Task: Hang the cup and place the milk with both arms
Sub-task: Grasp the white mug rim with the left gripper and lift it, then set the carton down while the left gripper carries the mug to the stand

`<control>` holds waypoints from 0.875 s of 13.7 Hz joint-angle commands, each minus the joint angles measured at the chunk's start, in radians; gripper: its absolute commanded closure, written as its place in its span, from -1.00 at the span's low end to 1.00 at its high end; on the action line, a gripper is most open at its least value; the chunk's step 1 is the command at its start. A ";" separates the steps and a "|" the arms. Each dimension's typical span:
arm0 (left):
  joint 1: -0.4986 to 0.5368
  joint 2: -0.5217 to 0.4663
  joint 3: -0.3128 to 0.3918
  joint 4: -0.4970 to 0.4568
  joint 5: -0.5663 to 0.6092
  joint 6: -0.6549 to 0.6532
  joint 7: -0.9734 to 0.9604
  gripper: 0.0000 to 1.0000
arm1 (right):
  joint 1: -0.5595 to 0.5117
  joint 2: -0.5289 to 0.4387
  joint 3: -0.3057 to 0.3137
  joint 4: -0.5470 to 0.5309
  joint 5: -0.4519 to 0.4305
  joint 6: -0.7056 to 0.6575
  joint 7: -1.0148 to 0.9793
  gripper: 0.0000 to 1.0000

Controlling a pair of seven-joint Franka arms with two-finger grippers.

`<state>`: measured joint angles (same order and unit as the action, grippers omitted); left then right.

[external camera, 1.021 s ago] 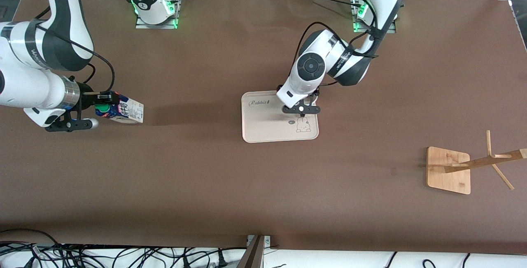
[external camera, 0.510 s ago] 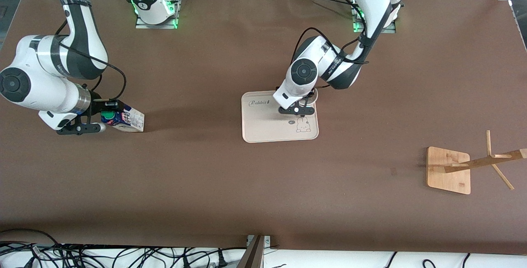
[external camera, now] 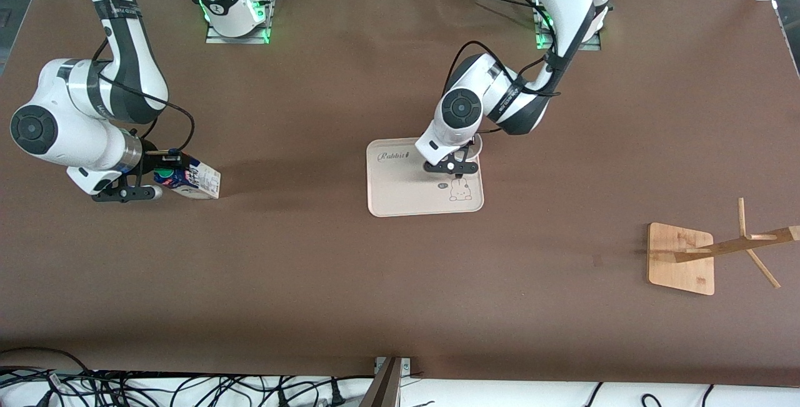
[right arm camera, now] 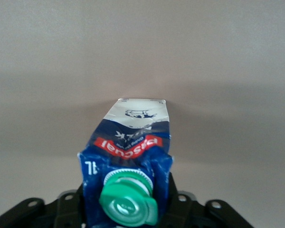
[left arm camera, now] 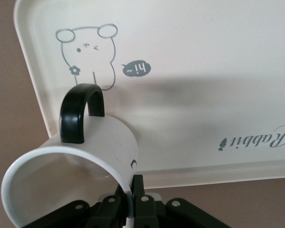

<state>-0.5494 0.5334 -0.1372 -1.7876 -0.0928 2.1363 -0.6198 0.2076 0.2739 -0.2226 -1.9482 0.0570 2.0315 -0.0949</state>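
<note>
1. Table [external camera: 350,282]: brown top, both arm bases along its far edge.
2. Right arm [external camera: 81,119]: reaches out from its base and folds down at the right arm's end of the table, wrist pointing nearly straight down.
3. Left arm [external camera: 500,91]: comes down from its base, elbow bent, wrist angled steeply down over the tray.
4. Tray [external camera: 400,197]: cream, rabbit print, "Rabbit" lettering, mid-table.
5. Wooden rack [external camera: 681,259]: square base, slanted pole with pegs, at the left arm's end of the table, nearer the front camera than the tray.
6. Milk [external camera: 190,180]: upright, long axis about vertical, green cap [right arm camera: 128,203] end at the gripper, flat base pointing down at the table. Whether it touches the table cannot be told.
7. Right gripper [external camera: 164,172]: opening around the milk's gable top, one finger on each side of the cap.
8. Cup [left arm camera: 76,185]: over the tray's edge nearest the left arm's base, upright, mouth toward the wrist camera, black handle [left arm camera: 80,111] at the side.
9. Left gripper [left arm camera: 127,199]: pinching the cup's rim, one finger inside, one outside.
</note>
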 commanded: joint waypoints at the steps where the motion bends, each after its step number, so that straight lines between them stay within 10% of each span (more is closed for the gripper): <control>1: 0.043 -0.096 0.010 0.008 0.042 -0.081 0.017 1.00 | -0.019 -0.048 0.020 -0.018 -0.008 -0.002 -0.006 -1.00; 6: 0.221 -0.217 0.059 0.164 0.093 -0.338 0.248 1.00 | -0.045 -0.171 0.020 0.079 -0.006 -0.179 -0.002 -1.00; 12: 0.445 -0.305 0.109 0.200 0.081 -0.345 0.579 1.00 | -0.094 -0.208 0.020 0.299 -0.122 -0.374 -0.006 -1.00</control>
<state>-0.1338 0.2417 -0.0543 -1.6073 -0.0152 1.8036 -0.1435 0.1301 0.0448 -0.2223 -1.7352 0.0155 1.7254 -0.0951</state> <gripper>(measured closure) 0.934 0.000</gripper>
